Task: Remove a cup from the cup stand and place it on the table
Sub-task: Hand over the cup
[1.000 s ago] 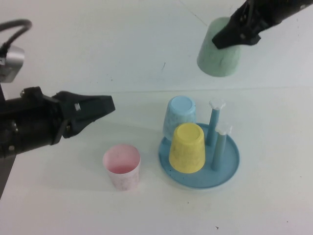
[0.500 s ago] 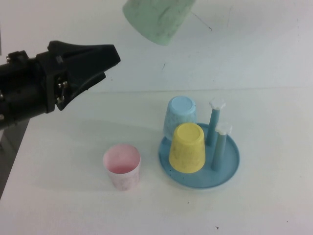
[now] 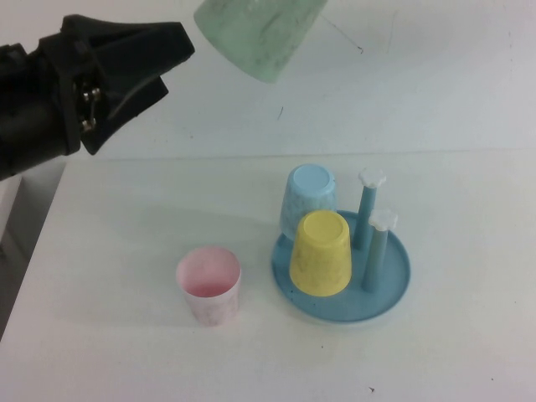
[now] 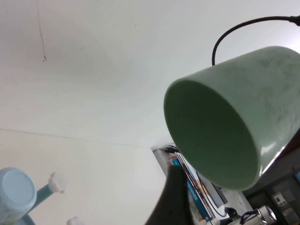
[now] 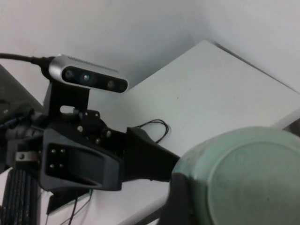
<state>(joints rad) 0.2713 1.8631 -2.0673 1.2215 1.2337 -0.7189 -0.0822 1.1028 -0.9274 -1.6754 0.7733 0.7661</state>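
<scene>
The mint-green cup [image 3: 260, 33] hangs in the air at the top of the high view, tilted, mouth toward my left gripper [image 3: 180, 46]. My right gripper [image 5: 239, 206] is shut on the cup [image 5: 243, 178]; a dark finger [image 5: 180, 201] presses its side, and the arm is out of the high view. My left gripper is raised just left of the cup, a little apart from it. The cup's open mouth [image 4: 211, 131] faces the left wrist camera. The blue cup stand [image 3: 394, 280] sits on the white table [image 3: 126, 234], holding a light-blue cup [image 3: 308, 197] and a yellow cup [image 3: 320, 253] upside down.
A pink cup [image 3: 209, 285] stands upright on the table left of the stand. Two bare pegs with white caps [image 3: 372, 179] rise at the stand's right side. The table's left edge [image 3: 25, 276] runs below my left arm.
The green cup has moved from the upper right to the top centre-left, toward my left gripper. My left gripper has risen and moved up toward it.
</scene>
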